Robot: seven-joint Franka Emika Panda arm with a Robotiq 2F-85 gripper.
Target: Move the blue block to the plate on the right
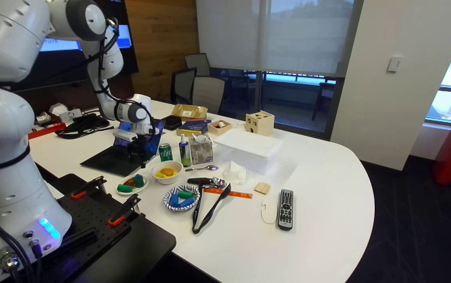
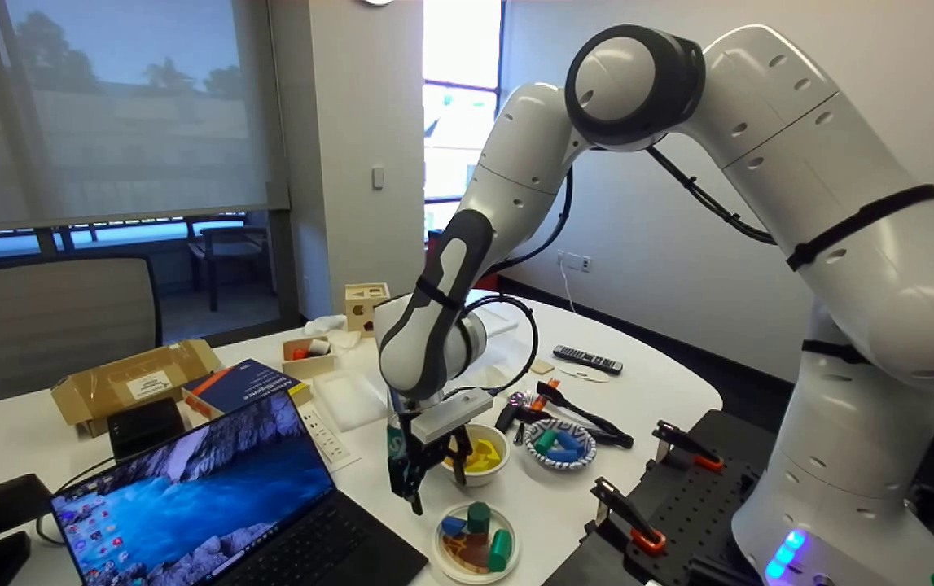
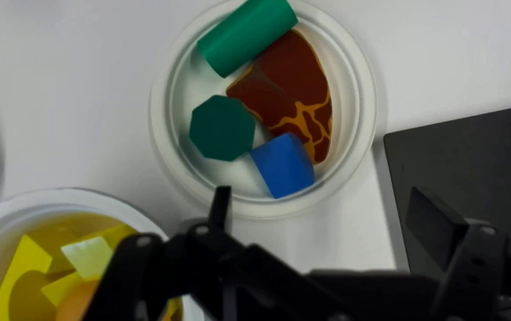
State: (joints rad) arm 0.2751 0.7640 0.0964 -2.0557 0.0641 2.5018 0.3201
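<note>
A blue block [image 3: 283,165] lies in a small white plate [image 3: 364,89] beside a dark green upright block [image 3: 222,128], a green cylinder [image 3: 248,38] and a brown piece [image 3: 295,71]. The blue block also shows in an exterior view [image 2: 453,526]. A patterned bowl-like plate [image 1: 167,198] on the right holds blue and green blocks; it shows in both exterior views [image 2: 589,450]. My gripper [image 3: 320,196] is open and empty, above the table near the plate's edge. In the wrist view one finger overlaps the plate's rim and the other overlaps the laptop's corner.
A white bowl [image 2: 502,460] of yellow pieces stands between the white plate and the patterned one. An open laptop [image 2: 206,488] lies close beside the gripper. A green can [image 1: 165,152], spray bottle [image 1: 185,151], spoon [image 1: 205,168] and black tongs [image 1: 213,212] are nearby.
</note>
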